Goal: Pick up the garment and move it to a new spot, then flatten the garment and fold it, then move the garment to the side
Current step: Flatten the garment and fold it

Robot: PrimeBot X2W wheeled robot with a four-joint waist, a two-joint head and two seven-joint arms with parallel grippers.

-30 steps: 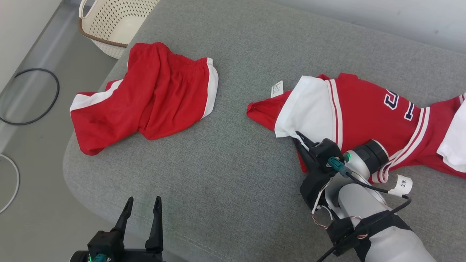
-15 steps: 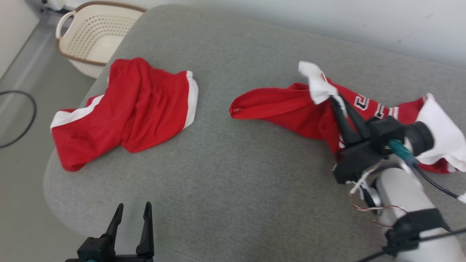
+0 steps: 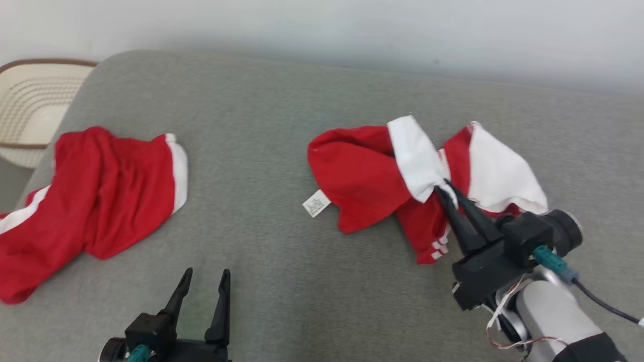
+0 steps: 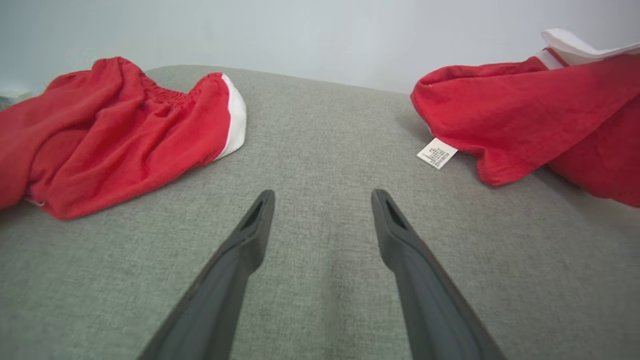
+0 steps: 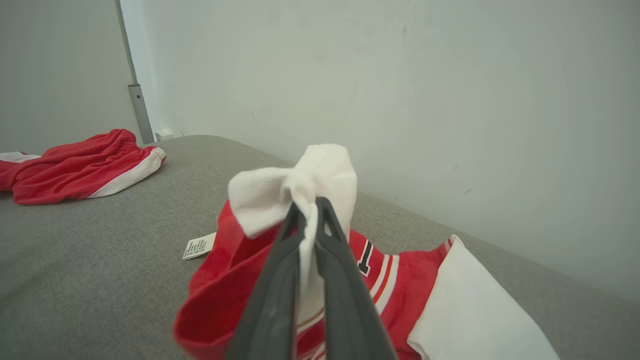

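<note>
Head view: red-and-white jersey [image 3: 367, 186] bunched on the grey sofa cushion [image 3: 282, 301], right of centre, long axis running left to right across the seat. Red hem end and its care label [image 3: 316, 203] pointing toward the robot's left; broad white panel [image 3: 498, 176] at the opposite, right end. Near the jersey's middle, right gripper [image 3: 444, 187] clamped on a fold of white cloth, fingers pressed together and slanting up and to the left, fabric drawn into a peak at the tips. At the lower left, left gripper [image 3: 207, 272] with fingers spread, grasping nothing, over bare cushion and well apart from the jersey. Red shorts [image 3: 100, 201] with white side stripes crumpled at the far left of the seat; cream perforated basket [image 3: 25, 115] beyond the cushion's left edge.

Left wrist view: two dark fingers parted wide above grey fabric, nothing between them. Shorts at the upper left, jersey's red hem end at the upper right, care label lying on the cushion just under that hem.

Right wrist view: fingers closed tight on a twist of white fabric bulging past the tips. Red body sagging below the grip toward the cushion; dark letter print and red-and-white stripes just right of the fingers; white panel spread at the lower right. Shorts far off at the left, pale wall [image 5: 450, 100] behind.
</note>
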